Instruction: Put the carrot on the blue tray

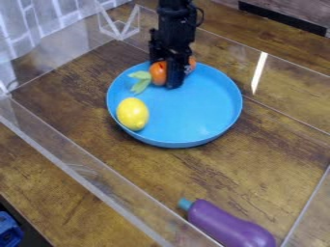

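The gripper (172, 71) points straight down at the far rim of the tray (206, 125), its jaws closed around the carrot (160, 70), which sits low over the tray's far edge, leaves toward the lemon (133, 114). Whether the carrot rests on the tray is unclear; letting go and lifting away seem left.

Looks like a robotics lab: dark wood-grain bench (77, 87) fenced by clear acrylic walls (77, 169), toy purple plastic eggplant (230, 226) at five o'clock.
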Controlling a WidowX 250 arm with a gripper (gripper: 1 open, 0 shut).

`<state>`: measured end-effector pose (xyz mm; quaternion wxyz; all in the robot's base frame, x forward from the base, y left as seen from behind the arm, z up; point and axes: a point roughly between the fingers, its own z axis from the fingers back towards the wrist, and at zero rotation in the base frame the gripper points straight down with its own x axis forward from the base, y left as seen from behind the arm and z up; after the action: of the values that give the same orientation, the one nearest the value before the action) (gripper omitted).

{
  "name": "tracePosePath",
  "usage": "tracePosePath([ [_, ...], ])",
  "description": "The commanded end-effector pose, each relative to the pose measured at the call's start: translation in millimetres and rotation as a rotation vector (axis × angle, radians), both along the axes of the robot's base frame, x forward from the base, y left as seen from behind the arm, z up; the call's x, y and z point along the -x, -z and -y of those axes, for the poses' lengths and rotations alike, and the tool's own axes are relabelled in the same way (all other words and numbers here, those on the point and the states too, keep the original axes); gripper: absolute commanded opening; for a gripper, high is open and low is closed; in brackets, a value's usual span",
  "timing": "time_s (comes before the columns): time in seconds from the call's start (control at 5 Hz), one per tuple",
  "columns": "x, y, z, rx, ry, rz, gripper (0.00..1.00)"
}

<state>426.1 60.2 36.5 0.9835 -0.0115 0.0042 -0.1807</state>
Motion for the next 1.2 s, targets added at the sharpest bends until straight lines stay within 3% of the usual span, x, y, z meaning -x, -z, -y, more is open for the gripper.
tracePosePath([
  [0.0, -8.2, -53.2, -26, -0.029, -0.113, 0.082, 0.00],
  [0.2, -7.8, -72.5, -20, -0.056, -0.124, 0.101, 0.00],
  [0.4, -11.3, -67.1, -17, -0.051, -0.122, 0.101, 1.00],
  [0.8, -18.3, -54.7, -9, -0.035, -0.102, 0.087, 1.00],
  [1.0, -21.6, -35.2, -17, -0.033, -0.101, 0.085, 1.00],
])
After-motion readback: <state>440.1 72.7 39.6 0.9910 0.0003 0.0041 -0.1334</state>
